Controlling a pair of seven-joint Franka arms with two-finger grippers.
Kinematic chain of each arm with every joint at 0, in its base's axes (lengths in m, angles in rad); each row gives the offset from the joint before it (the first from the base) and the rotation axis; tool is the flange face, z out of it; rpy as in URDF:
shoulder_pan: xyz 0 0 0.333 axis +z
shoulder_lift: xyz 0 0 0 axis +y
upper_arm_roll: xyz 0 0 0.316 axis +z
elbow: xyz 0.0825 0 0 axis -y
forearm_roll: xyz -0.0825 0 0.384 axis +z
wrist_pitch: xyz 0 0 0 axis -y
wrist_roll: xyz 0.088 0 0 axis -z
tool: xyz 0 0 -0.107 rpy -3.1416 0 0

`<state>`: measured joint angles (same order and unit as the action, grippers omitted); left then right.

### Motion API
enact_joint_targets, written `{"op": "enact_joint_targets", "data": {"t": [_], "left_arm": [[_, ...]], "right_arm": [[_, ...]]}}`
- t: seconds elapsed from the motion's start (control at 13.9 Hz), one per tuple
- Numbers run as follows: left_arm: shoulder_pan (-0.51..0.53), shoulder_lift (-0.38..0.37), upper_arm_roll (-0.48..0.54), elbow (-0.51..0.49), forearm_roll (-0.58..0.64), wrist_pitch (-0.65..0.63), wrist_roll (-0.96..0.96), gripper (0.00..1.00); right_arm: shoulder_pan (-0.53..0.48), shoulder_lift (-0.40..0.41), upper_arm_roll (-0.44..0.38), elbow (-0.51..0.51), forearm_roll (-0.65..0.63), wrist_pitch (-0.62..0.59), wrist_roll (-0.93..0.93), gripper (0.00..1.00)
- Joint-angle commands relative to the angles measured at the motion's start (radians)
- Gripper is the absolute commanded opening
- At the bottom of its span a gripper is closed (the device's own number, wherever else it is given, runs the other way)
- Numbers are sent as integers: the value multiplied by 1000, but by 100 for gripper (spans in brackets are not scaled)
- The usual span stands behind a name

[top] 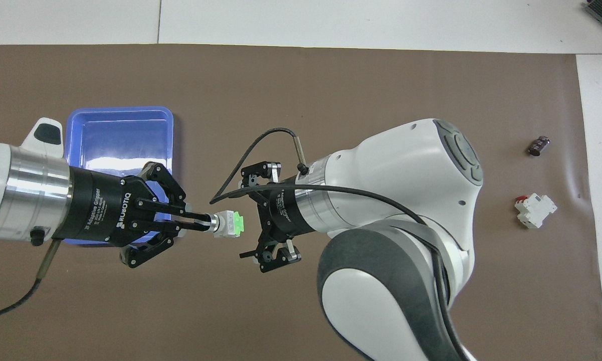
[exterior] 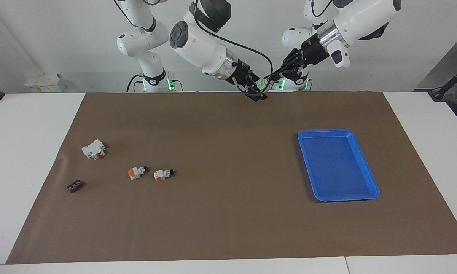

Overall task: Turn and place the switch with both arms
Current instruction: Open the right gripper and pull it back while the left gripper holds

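Two claws meet in the air over the brown mat near the robots' edge of the bench. The left claw (top: 200, 223) pinches the knob end of the switch (top: 229, 223), whose green end points at the right claw (top: 253, 216), which stands wide just beside it and no longer touching. By my reading the handover is nearly done: only placing remains, likely into the blue tray (exterior: 365, 160) under the left arm's wrist. Both arms slope down and inward, wrists nearly level.

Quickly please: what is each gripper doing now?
Left gripper: jaws closed on the switch, in the air.
Right gripper: jaws open, facing the switch.
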<state>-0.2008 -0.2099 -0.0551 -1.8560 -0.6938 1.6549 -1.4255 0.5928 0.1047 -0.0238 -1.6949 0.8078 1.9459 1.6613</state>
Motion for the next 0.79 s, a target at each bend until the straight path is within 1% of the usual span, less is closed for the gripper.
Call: {"op": "enact_joint_targets", "data": {"t": [0.0, 0.07, 0.14, 0.22, 0.36, 0.5, 0.58, 0.72], "left_arm": [[4, -54, 4, -72, 40, -7, 54, 0], [-8, -72, 1, -98, 127, -4, 101, 0], [-18, -100, -14, -139, 240, 9, 175, 0], [-25, -127, -22, -187, 285, 40, 224, 0], [3, -163, -20, -274, 293, 142, 284, 0], [55, -184, -20, -342, 304, 230, 432, 0], [91, -195, -20, -376, 306, 247, 520, 0], [171, -189, -20, -414, 312, 261, 711, 0]], "right_arm": [[-39, -63, 4, -25, -73, -80, -67, 100], [-45, -77, 2, -23, -113, -109, -104, 100], [-56, -97, 1, -23, -171, -140, -156, 100], [-80, -118, 2, -23, -240, -169, -216, 100], [-105, -143, -2, -20, -352, -194, -343, 100], [-152, -148, -1, -14, -447, -196, -458, 100], [-171, -149, -2, -12, -484, -194, -524, 100], [-212, -155, -4, -12, -605, -200, -657, 100]]}}
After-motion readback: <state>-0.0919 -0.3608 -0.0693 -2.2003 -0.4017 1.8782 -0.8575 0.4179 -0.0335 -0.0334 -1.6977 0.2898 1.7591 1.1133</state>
